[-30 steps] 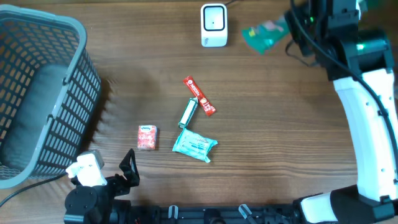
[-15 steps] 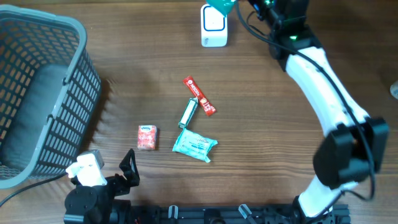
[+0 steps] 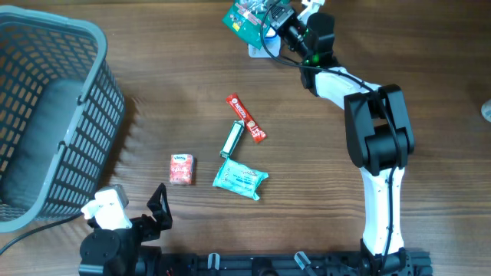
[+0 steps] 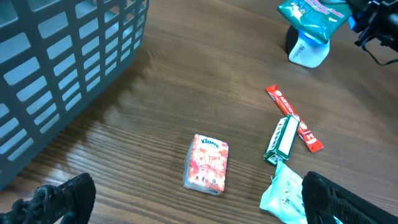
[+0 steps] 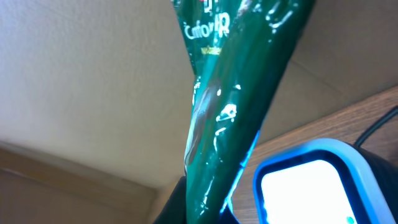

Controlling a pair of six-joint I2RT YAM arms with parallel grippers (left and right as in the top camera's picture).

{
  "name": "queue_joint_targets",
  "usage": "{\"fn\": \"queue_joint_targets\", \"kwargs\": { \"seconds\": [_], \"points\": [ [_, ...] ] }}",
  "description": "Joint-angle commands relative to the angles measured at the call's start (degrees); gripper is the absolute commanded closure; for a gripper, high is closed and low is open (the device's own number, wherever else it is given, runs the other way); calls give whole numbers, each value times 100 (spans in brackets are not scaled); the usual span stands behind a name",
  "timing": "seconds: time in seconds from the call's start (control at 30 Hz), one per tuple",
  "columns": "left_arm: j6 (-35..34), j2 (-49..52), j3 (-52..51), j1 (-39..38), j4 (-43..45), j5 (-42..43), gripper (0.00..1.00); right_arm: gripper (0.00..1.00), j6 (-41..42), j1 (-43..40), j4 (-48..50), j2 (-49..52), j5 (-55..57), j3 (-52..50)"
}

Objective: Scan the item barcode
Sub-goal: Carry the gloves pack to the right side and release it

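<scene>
Packet (image 4: pixel 311 15) over scanner (image 4: pixel 306 53); basket (image 3: pixel 54 29) far left.

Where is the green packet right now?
In the overhead view the green packet is at the top centre, gripped by the right pincer and held just over the white scanner.

basket (image 3: pixel 92 34) 1; scanner (image 4: pixel 306 53) 1; loose packets (image 3: pixel 240 179) 4; green packet (image 3: pixel 244 19) held aloft 1
</scene>
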Motion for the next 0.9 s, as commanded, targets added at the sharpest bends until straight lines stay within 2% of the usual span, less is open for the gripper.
{"fn": "queue_joint_targets", "kwargs": {
  "seconds": [0.0, 0.13, 0.23, 0.33, 0.4, 0.47, 0.5, 0.53, 0.63, 0.7, 0.87],
  "points": [
    [79, -15, -28, -26, 13, -79, 0, 95, -214, -11, 72, 35, -9, 66],
    [81, -15, -28, -26, 13, -79, 0, 96, -385, -144, 153, 33, -105, 155],
    [81, -15, -28, -26, 13, -79, 0, 95, -415, -380, 546, -22, -739, 262],
    [81, -15, -28, -26, 13, -79, 0, 95, -363, -866, 343, -400, -1381, 262],
    [81, -15, -28, -26, 13, -79, 0, 95, -647, -1325, -636, -824, -1561, 262],
    [81, -15, -28, -26, 13, -79, 0, 95, -1147, -1703, -1945, -1226, -1287, 264],
    [81, -15, -28, -26, 13, -79, 0, 95, -1397, -1886, -2669, -1436, -964, 264],
    [81, -15, -28, -26, 13, -79, 0, 95, -1867, -2216, -3849, -1753, -251, 262],
    [81, -15, -28, -26, 13, -79, 0, 95, -2450, -2826, -5307, -2041, 1027, 264],
    [81, -15, -28, -26, 13, -79, 0, 95, -2892, -3394, -6026, -2004, 1416, 262],
    [79, -15, -28, -26, 13, -79, 0, 95, -3692, -4481, -6795, -1762, 1473, 256]
  ]
}}
